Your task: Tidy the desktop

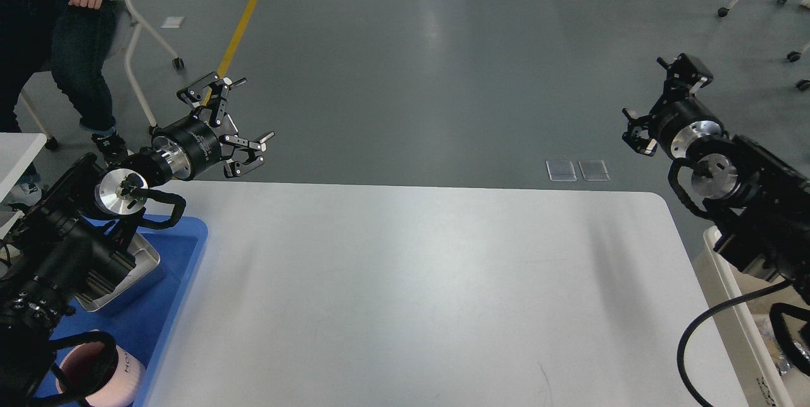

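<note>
The desk (411,293) sits bare beside the blue tray (183,268), left gripper (237,119) jaws spread wide, right gripper (658,100) open too, so a careless swing might clip the tray.

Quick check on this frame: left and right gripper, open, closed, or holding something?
Left gripper: open, fingers spread, holding nothing.
Right gripper: open, nothing visible in it.

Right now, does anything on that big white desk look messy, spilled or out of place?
Nothing stands out. The desktop shows no spills; a metal tin and pink cup sit in the blue tray at its left edge.
</note>
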Tool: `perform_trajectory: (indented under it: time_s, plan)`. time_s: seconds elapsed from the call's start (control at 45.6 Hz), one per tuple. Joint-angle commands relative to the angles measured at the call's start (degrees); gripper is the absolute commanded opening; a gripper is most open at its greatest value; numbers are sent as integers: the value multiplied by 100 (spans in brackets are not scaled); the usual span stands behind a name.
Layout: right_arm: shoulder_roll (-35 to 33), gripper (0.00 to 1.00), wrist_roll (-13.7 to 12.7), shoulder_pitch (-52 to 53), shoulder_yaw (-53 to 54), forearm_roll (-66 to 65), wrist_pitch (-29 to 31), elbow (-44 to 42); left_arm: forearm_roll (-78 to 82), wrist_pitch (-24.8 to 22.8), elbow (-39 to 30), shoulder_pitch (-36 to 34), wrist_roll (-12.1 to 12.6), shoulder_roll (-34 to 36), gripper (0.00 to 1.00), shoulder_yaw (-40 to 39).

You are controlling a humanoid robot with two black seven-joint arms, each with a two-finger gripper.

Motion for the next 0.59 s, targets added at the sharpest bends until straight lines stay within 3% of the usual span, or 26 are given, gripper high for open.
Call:
perform_trajectory:
  time_s: [0.0, 0.263, 0.57]
  plan:
    - [526, 100, 14, -257, 559, -9, 13, 201, -10, -51, 0, 215, -3, -127, 98, -64]
    - [1107, 100, 137, -406, 647, -18, 22, 201, -124, -279, 0, 628, -3, -188, 98, -231]
    - [1169, 100, 137, -415, 621, -18, 4, 201, -406, -376, 0, 857, -3, -118, 98, -310]
